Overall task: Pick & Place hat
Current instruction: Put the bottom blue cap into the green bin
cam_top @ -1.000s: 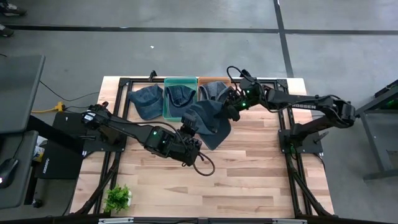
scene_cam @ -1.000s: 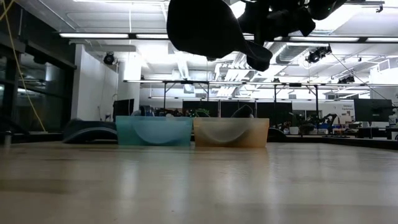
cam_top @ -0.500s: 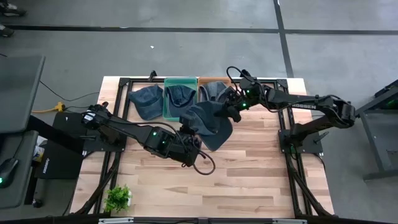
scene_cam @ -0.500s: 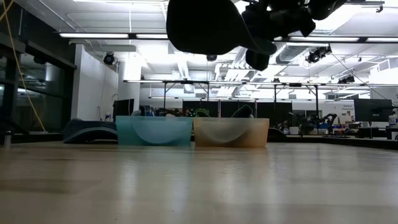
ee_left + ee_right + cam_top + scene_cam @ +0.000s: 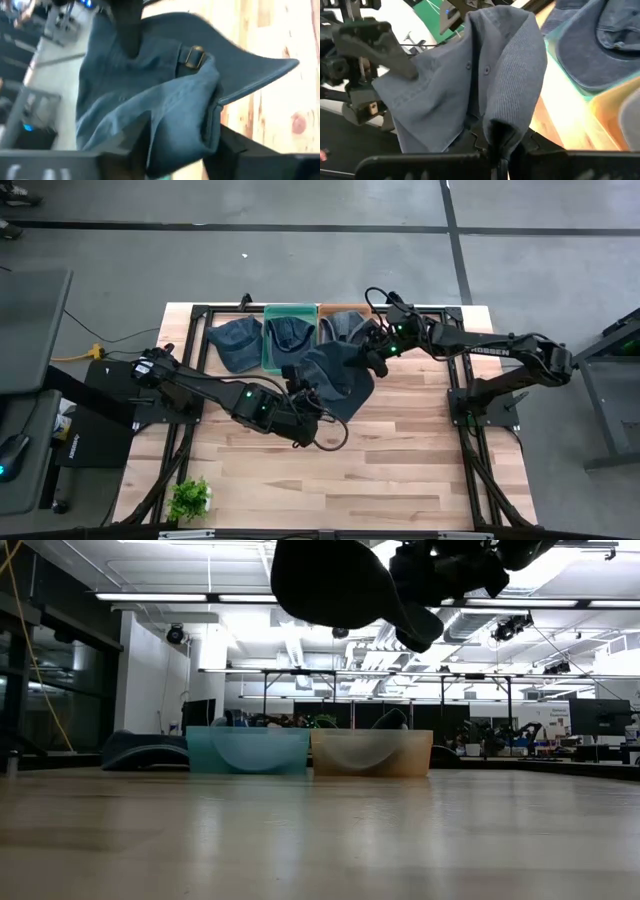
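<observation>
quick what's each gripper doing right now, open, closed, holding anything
Left gripper: fingers spread on either side of the raised blue hat; whether it grips cannot be told.
Right gripper: closed on the hat.

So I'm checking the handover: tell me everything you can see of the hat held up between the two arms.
The hat is a blue-grey cloth cap, partly ribbed, with a stiff brim and a back strap with a brass buckle. It hangs crumpled above the table, in front of the green bin and orange bin. The right gripper is shut on a fold of it; the left gripper has cloth between its parted fingers.
</observation>
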`<action>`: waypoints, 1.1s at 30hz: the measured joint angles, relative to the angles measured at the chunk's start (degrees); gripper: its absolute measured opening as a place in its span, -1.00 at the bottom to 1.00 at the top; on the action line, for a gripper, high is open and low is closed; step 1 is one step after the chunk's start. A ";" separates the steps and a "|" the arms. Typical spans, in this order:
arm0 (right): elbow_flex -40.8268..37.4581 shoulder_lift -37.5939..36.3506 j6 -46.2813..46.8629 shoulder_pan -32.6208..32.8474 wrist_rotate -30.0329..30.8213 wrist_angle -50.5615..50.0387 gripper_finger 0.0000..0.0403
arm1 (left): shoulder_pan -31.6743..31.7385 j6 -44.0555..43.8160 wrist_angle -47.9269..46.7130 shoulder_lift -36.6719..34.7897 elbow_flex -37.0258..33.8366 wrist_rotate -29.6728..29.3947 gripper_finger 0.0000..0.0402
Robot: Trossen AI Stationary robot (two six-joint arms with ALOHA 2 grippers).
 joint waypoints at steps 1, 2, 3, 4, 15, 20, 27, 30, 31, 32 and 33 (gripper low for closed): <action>0.00 -0.15 -0.30 -0.01 0.36 -0.63 -0.90 | 0.00 -2.26 -1.02 0.00 0.00 -0.27 -0.18; 0.00 -0.30 -0.81 -0.03 0.97 -1.38 -0.90 | 0.00 -4.43 -2.03 0.00 0.00 -0.80 -0.11; 0.00 -0.43 -1.21 -0.03 1.55 -2.08 -0.90 | 0.00 -6.55 -3.08 0.00 0.00 -1.12 -0.05; 0.00 -0.78 -1.66 -0.05 2.10 -2.95 -0.90 | 0.00 -8.83 -4.49 0.00 0.00 -1.44 0.00; 0.00 -7.10 -4.08 -3.09 9.70 -9.35 -0.90 | -0.03 -39.71 -20.94 -3.73 -0.09 -0.37 0.12; 0.00 -11.16 -5.62 -3.20 17.05 -11.13 -0.90 | 0.00 -46.55 -21.40 -4.23 0.05 -1.67 0.12; 0.00 -16.11 -6.21 -1.98 27.28 -12.31 -0.90 | 1.72 -54.88 -22.09 -4.20 0.00 -2.52 0.12; 0.00 -18.07 -6.18 -1.51 29.63 -12.82 -0.90 | 3.19 -56.13 -19.38 -4.20 0.00 -2.25 0.12; 0.00 -18.69 -6.19 -1.38 30.30 -13.26 -0.90 | 3.76 -56.00 -18.06 -4.20 0.00 -1.68 0.12; 0.00 -19.42 -6.20 -1.34 30.83 -13.63 -0.90 | 4.41 -55.67 -16.58 -4.20 0.00 -0.84 0.12; 0.00 -20.16 -6.24 -1.34 31.54 -14.10 -0.90 | 4.96 -54.88 -14.91 -4.20 0.00 -0.08 0.12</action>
